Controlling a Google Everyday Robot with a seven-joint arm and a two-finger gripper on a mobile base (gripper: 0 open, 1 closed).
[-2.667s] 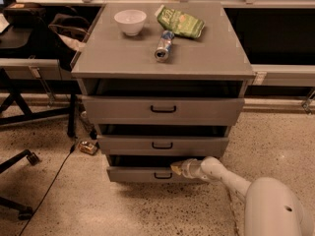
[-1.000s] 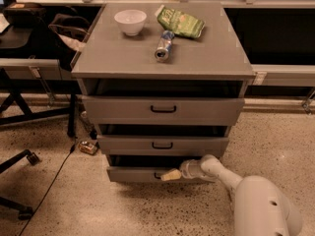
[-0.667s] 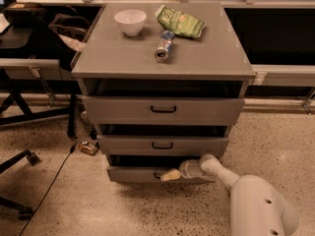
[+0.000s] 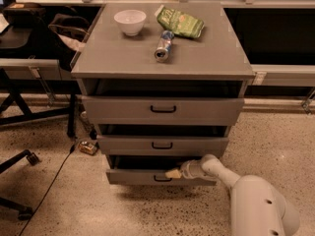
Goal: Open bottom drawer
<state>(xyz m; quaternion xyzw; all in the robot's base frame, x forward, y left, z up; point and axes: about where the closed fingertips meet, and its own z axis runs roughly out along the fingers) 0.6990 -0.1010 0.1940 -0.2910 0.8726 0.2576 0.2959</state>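
The grey cabinet (image 4: 162, 58) has three drawers with small black handles. The bottom drawer (image 4: 133, 176) is the lowest, a shallow grey front near the floor, standing out a little from the cabinet with a dark gap above it. My gripper (image 4: 173, 173) is at the top edge of that drawer front, just above and right of its handle (image 4: 162, 179). My white arm (image 4: 256, 205) comes in from the lower right. The middle drawer (image 4: 162, 145) and the uppermost drawer (image 4: 162, 109) sit above.
On the cabinet top lie a white bowl (image 4: 130, 21), a can on its side (image 4: 164, 44) and a green snack bag (image 4: 180, 21). A desk and chair legs (image 4: 19, 161) stand at the left. A small object (image 4: 87, 147) lies on the speckled floor by the cabinet.
My gripper has shifted slightly left along the bottom drawer's top edge and the arm has come nearer. The drawer front has come out a little further.
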